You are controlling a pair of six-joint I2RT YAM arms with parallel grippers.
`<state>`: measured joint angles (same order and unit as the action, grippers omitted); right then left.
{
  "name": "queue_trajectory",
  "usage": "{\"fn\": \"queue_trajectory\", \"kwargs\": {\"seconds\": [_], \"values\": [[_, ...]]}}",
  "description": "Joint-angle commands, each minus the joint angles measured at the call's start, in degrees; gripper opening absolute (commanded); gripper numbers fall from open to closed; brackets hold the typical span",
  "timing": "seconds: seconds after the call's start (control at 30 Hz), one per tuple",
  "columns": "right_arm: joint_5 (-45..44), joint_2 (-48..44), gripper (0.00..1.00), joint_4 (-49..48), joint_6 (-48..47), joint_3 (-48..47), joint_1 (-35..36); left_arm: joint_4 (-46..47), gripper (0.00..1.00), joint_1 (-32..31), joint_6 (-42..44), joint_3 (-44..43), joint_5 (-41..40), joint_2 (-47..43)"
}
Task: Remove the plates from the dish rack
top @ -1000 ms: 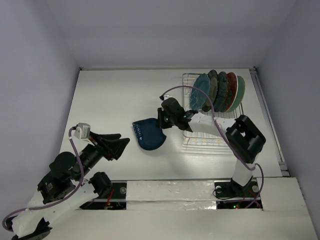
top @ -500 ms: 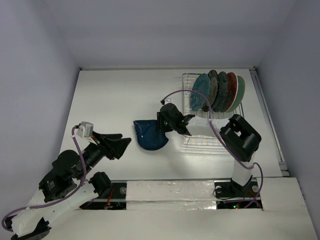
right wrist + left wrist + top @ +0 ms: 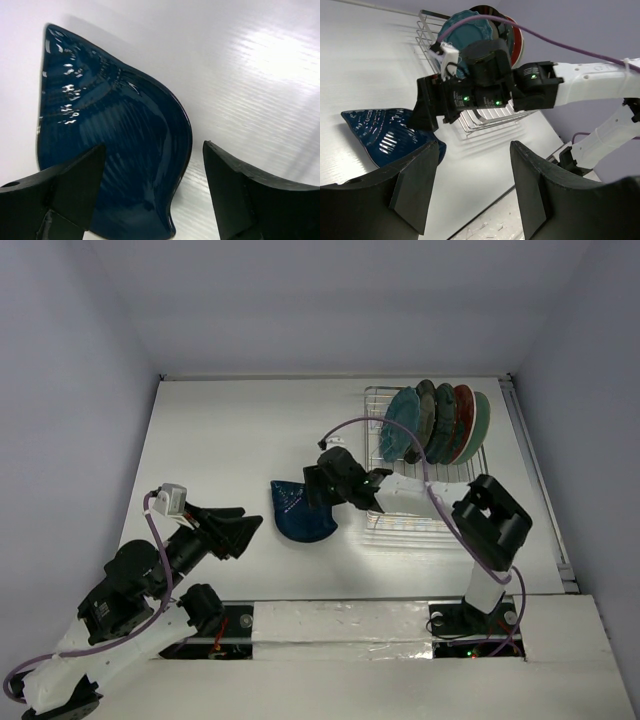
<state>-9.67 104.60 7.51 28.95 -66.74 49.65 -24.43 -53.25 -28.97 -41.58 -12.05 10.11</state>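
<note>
The dark blue leaf-shaped plate (image 3: 298,512) (image 3: 110,145) (image 3: 380,132) lies flat on the white table, left of the dish rack (image 3: 408,521) (image 3: 487,114). My right gripper (image 3: 318,490) (image 3: 155,195) hovers open over the plate's right edge. The rim lies between its fingers (image 3: 75,187), which do not touch it. Several plates stand upright in the rack: teal scalloped (image 3: 404,426) (image 3: 470,35), a dark one (image 3: 425,416), dark teal (image 3: 443,420), red-rimmed (image 3: 462,420) and pale green (image 3: 482,418). My left gripper (image 3: 244,525) (image 3: 475,185) hangs open and empty, left of the blue plate.
The right arm's purple cable (image 3: 360,425) arcs over the rack's left side. Walls close the table (image 3: 230,430) at the back and both sides. A taped strip (image 3: 340,620) runs along the near edge between the arm bases.
My right gripper has opened and let go of the dark blue plate, which settled flat on the table. The left arm has barely moved.
</note>
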Motion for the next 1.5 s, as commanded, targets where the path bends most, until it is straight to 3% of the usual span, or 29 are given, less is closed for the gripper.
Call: {"fn": "queue_trajectory", "kwargs": {"seconds": [0.0, 0.07, 0.13, 0.17, 0.2, 0.27, 0.4, 0.47, 0.67, 0.8, 0.9, 1.33, 1.47], "values": [[-4.56, -7.20, 0.84, 1.54, -2.31, -3.83, 0.45, 1.49, 0.55, -0.18, -0.03, 0.27, 0.19, 0.44], [-5.70, -9.22, 0.84, 3.30, -3.55, -4.80, 0.45, 1.40, 0.55, -0.18, -0.03, 0.27, 0.19, 0.18], [-9.20, -12.83, 0.71, 4.70, -4.86, -5.94, 0.45, 1.40, 0.54, -0.18, -0.03, 0.27, 0.19, -0.26], [-10.88, -14.06, 0.57, 5.49, -5.30, -6.38, 0.45, 1.40, 0.52, -0.18, -0.03, 0.27, 0.19, -0.53], [-12.37, -15.37, 0.23, 6.20, -6.26, -7.25, 0.45, 1.48, 0.49, -0.18, 0.05, 0.27, 0.19, -0.79], [-16.86, -18.72, 0.00, 9.27, -7.06, -8.31, -1.64, 1.75, 0.34, -0.18, 0.23, 0.36, 0.19, -1.06], [-19.07, -23.38, 0.00, 12.53, -8.03, -7.97, -9.45, 1.66, 0.06, -0.18, 0.49, 0.27, 0.19, -0.10], [-18.46, -26.18, 0.00, 12.97, -8.29, -6.48, -13.16, 1.66, 0.00, -0.18, 0.76, 0.01, 0.19, 0.70], [-17.77, -25.41, 0.01, 14.37, -11.63, -9.18, -24.24, 1.48, 0.04, -0.18, 1.11, -0.17, 0.19, 2.28], [-16.09, -21.91, 0.31, 14.90, -12.78, -12.61, -28.11, 1.92, 0.12, -0.18, 1.20, 0.10, 0.19, 0.18], [-12.92, -20.05, 0.38, 14.38, -13.13, -13.68, -29.78, 2.36, 0.16, -0.18, 1.37, 0.36, 0.19, -0.70], [-6.59, -9.68, 0.37, 13.41, -13.65, -17.02, -32.51, 2.45, 0.27, 0.34, 1.73, 0.27, 0.19, 0.79], [-7.64, -8.01, 0.22, 13.94, -14.44, -18.07, -32.51, 2.54, 0.29, 0.34, 1.81, 0.36, 0.19, 0.70]]}}
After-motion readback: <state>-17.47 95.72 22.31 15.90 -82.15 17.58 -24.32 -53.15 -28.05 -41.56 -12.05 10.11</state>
